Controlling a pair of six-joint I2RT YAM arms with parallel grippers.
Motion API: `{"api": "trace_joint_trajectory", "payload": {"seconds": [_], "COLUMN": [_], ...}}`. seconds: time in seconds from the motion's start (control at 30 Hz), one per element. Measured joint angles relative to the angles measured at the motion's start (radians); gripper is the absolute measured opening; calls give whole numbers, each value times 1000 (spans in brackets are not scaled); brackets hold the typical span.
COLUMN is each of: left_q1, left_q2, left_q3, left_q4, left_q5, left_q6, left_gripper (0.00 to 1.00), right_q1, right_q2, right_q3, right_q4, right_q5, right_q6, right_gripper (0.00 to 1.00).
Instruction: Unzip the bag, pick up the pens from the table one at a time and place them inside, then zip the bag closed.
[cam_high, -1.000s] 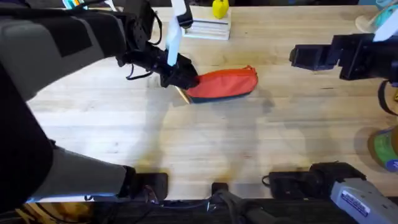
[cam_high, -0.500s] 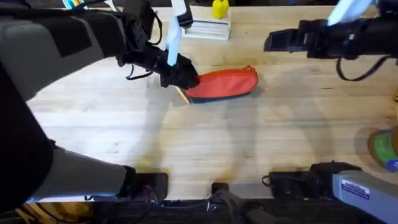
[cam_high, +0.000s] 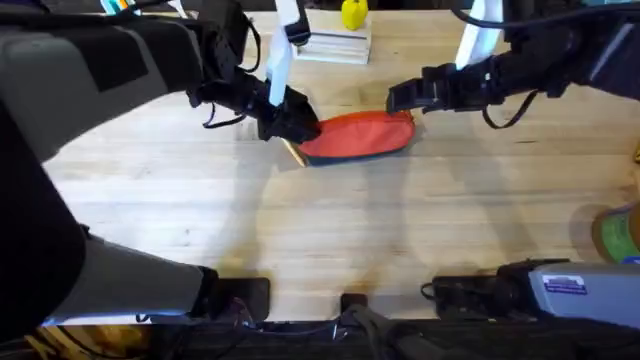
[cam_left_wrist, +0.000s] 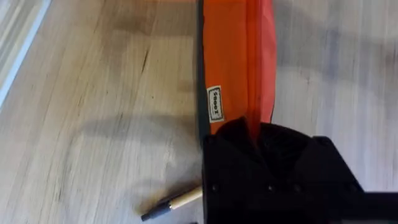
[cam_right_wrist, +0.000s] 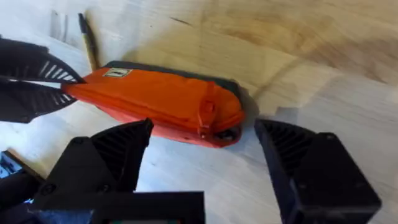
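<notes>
The red-orange bag (cam_high: 360, 133) lies on the table (cam_high: 330, 230), behind the middle. My left gripper (cam_high: 293, 122) is shut on the bag's left end; the left wrist view shows the fabric (cam_left_wrist: 239, 56) pinched in that gripper (cam_left_wrist: 255, 124). One yellow-tan pen (cam_high: 292, 152) lies on the wood beside that end, also seen as pen (cam_left_wrist: 177, 202) and pen (cam_right_wrist: 87, 40). My right gripper (cam_high: 398, 98) hovers open over the bag's right end. In its wrist view the right gripper (cam_right_wrist: 204, 127) straddles the bag (cam_right_wrist: 155, 99) near the zipper pull (cam_right_wrist: 205, 111).
A white flat box (cam_high: 335, 45) and a yellow object (cam_high: 353, 13) sit at the table's back edge. A green roll (cam_high: 620, 235) stands at the far right. The wood in front of the bag is bare.
My right arm swung in from the far right, moving left and down to the bag's right end. The left gripper, bag and pen kept their places.
</notes>
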Motion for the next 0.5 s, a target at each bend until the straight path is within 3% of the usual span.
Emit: {"api": "trace_joint_trajectory", "payload": {"seconds": [0.3,0.37,0.5], "left_q1": [0,0,0], "left_q2": [0,0,0], "left_q3": [0,0,0], "left_q4": [0,0,0], "left_q5": [0,0,0], "left_q6": [0,0,0], "left_gripper": [41,41,41], "right_q1": [0,0,2], "right_q2": [42,45,61], "right_q3": [0,0,0], "right_q4": [52,54,57], "right_q5": [-16,-19,-28], "right_q6": [0,-1,0], "right_gripper": [964,922,720]}}
